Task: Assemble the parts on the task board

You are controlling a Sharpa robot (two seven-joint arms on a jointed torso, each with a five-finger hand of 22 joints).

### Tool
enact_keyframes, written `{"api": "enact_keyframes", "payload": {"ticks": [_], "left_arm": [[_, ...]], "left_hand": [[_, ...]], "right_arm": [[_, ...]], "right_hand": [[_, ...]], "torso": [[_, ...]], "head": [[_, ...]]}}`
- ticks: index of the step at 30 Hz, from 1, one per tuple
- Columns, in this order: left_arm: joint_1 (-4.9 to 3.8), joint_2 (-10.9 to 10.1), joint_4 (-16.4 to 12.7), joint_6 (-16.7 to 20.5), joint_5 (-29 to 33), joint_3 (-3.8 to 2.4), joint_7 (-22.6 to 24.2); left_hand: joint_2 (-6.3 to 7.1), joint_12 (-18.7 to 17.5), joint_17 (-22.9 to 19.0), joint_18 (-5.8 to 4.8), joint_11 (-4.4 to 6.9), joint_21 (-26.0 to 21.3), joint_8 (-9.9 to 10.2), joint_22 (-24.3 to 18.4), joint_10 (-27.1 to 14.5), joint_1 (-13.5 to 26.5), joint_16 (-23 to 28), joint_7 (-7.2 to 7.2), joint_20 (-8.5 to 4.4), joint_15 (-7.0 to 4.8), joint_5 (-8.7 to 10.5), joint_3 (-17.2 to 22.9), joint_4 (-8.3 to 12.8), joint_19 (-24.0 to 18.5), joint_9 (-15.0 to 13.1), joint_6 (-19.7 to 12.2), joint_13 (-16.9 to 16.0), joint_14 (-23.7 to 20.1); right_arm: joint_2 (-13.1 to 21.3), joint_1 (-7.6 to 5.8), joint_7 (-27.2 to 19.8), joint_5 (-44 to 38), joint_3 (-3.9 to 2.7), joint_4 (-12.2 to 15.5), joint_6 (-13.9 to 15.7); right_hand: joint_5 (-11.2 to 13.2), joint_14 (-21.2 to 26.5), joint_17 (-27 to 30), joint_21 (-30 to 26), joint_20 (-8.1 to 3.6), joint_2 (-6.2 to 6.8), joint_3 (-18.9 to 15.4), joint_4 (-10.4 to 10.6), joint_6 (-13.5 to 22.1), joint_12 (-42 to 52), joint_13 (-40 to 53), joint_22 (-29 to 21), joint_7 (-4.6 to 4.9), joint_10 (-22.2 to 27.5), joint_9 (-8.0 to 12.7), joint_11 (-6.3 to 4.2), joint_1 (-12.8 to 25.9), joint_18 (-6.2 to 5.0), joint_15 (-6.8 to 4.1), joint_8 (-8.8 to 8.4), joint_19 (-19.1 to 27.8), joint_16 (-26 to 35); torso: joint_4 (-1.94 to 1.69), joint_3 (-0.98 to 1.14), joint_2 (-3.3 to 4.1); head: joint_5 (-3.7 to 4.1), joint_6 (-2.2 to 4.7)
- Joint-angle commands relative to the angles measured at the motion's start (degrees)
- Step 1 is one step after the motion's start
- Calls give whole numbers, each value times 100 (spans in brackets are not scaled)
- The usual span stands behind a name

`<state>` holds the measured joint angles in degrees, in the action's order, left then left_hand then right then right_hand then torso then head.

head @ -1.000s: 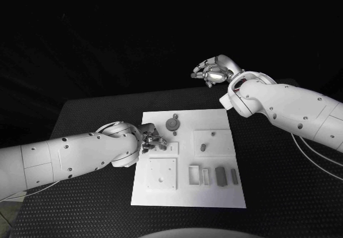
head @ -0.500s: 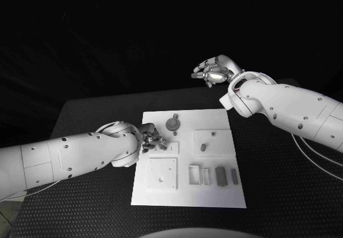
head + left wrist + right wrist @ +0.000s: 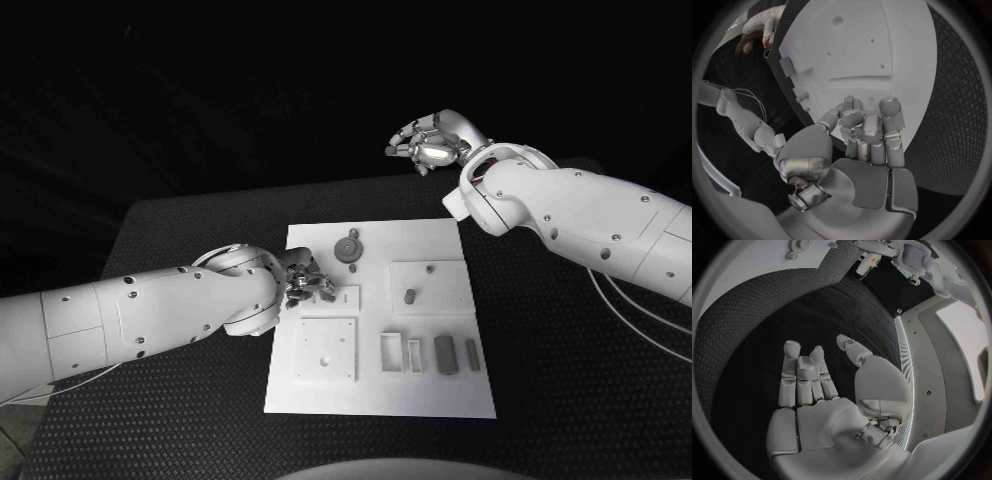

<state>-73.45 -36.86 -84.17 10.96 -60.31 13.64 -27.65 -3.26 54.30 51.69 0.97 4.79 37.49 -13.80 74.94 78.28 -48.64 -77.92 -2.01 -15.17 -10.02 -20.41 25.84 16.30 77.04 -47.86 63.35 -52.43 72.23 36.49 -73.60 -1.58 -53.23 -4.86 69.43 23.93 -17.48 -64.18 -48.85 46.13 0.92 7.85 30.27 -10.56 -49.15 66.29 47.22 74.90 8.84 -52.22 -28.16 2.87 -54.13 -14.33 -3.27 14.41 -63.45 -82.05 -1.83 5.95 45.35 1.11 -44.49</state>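
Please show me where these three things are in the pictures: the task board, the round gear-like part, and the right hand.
task board (image 3: 433, 395): head view, bare near corner of the plate.
round gear-like part (image 3: 348, 248): head view, its middle.
right hand (image 3: 826, 405): right wrist view, the palm.

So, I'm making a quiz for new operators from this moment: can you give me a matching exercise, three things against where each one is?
Things:
1. left hand
2. right hand
3. round gear-like part

Places:
A. raised past the table's far edge
B. at the task board's left edge
C. on the board's far end

Pairs: 1-B, 2-A, 3-C
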Motion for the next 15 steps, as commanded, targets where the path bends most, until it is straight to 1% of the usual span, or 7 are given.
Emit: {"api": "enact_keyframes", "payload": {"ticks": [1, 4, 6, 7, 8, 15], "left_arm": [[1, 12, -7, -54, -106, -2, -35], [1, 15, -1, -95, -163, -3, -55], [0, 18, 8, -116, -164, -3, -64], [0, 18, 9, -135, -164, -3, -67], [0, 17, 9, -161, -164, -3, -69], [0, 14, 7, -231, -164, -3, -94]], "left_hand": [[-94, 36, -10, 135, 160, 34, -39, 108, -111, -152, -27, 220, 14, -186, 31, 66, 11, 41, -35, 937, 7, -190], [-104, 38, -12, 131, 163, 37, -48, 107, -107, -194, -30, 224, 19, -187, 71, 85, 8, 45, -44, 947, 10, -186], [-84, 40, -16, 126, 167, 38, -58, 105, -102, -229, -33, 229, 25, -188, 122, 120, -12, 51, -55, 958, 14, -181], [-42, 39, -21, 121, 168, 34, -62, 101, -99, -261, -33, 232, 32, -188, 220, 187, -57, 55, -63, 960, 19, -178], [15, 39, -28, 118, 170, 27, -65, 96, -94, -298, -34, 234, 39, -189, 395, 305, -139, 63, -71, 963, 26, -173], [22, 45, -30, 110, 174, 30, -77, 98, -87, -294, -39, 237, 50, -187, 422, 360, -193, 70, -82, 980, 28, -169]], "right_arm": [[-1, 2, -32, -8, -4, 2, -60], [-1, 2, -32, -8, -4, 1, -60], [-1, 2, -32, -8, -4, 2, -60], [0, 2, -32, -8, -4, 2, -60], [-1, 2, -33, -8, -4, 3, -61], [7, 2, -33, -7, -4, 6, -63]], "right_hand": [[-21, 44, -8, -21, -18, -6, -2, 29, -1, 28, -10, 109, 44, 34, 7, 0, 62, -67, -8, -26, 30, 24], [-21, 44, -8, -21, -18, -6, -2, 31, -1, 29, -10, 109, 44, 34, 7, 0, 63, -67, -8, -26, 31, 24], [-21, 45, -8, -22, -18, -6, -1, 31, -1, 29, -10, 109, 44, 34, 8, 0, 64, -67, -8, -26, 31, 24], [-21, 45, -8, -22, -18, -6, -1, 32, -1, 29, -10, 109, 44, 34, 8, 0, 64, -67, -8, -26, 31, 24], [-21, 45, -8, -22, -18, -6, -1, 32, 0, 29, -10, 109, 44, 34, 8, 0, 65, -67, -8, -26, 31, 24], [-21, 45, -8, -22, -19, -5, 0, 33, 0, 29, -10, 109, 44, 34, 8, 0, 65, -67, -8, -26, 32, 24]], "torso": [[2, -1, 2], [1, 0, 2], [1, 0, 2], [1, 1, 1], [1, 1, 1], [0, 4, 0]], "head": [[-2, 3], [-2, -1], [-2, -1], [-2, -2], [-2, -2], [2, -13]]}}
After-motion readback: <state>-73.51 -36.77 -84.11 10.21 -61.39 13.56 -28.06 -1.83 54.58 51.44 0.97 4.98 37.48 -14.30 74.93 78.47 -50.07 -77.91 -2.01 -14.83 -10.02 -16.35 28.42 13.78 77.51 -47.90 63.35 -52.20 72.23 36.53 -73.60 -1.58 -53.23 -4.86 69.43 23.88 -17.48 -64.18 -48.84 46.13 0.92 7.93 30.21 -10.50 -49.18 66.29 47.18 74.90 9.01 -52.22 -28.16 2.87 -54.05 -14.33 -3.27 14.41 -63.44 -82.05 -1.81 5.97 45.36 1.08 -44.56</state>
